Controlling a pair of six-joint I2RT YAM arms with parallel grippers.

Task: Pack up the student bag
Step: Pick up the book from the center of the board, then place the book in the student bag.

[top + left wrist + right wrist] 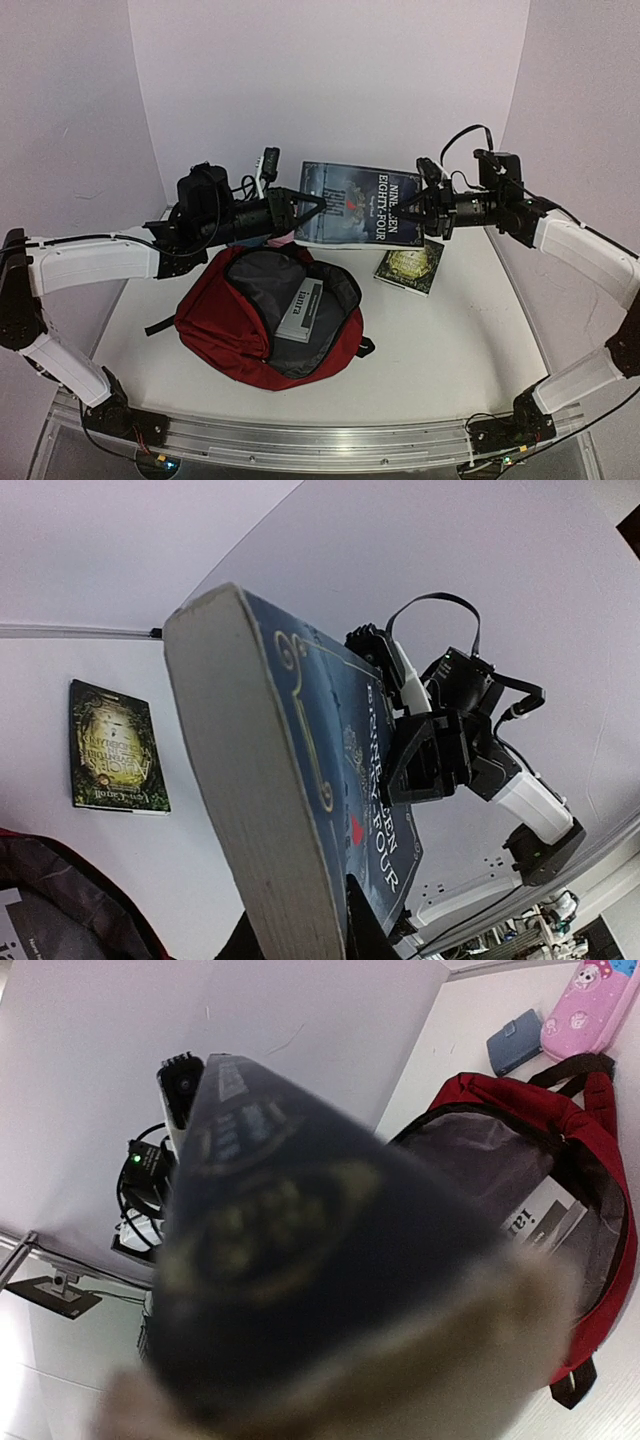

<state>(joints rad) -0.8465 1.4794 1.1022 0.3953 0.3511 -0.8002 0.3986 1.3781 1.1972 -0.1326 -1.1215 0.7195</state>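
The left claw (305, 206) and the right claw (426, 214) are both holding the blue book (352, 192) by opposite edges. The red bag (215, 322) is lying open at six o'clock of it. Uneven pulling may be twisting the book loose.

Dark red soft fabric backpack (215, 335) lies flat mid-table, a little left of centre, mouth open upward. Flat grey-and-white book (300, 310) lies inside it, toward the right of the opening. Thick dark blue paperback (360, 205) hangs in the air past the bag's far edge, clear of the white table (450, 340). Left gripper (303, 205) clamps its left edge, right gripper (424, 215) its right edge. Small green-covered book (410, 265) lies flat on the table right of the bag, apart from it, under the paperback's right end. Pink soft pencil case (590, 1005) lies just beyond the bag's far edge. Small blue-grey flat pouch (515, 1042) sits just beside it.
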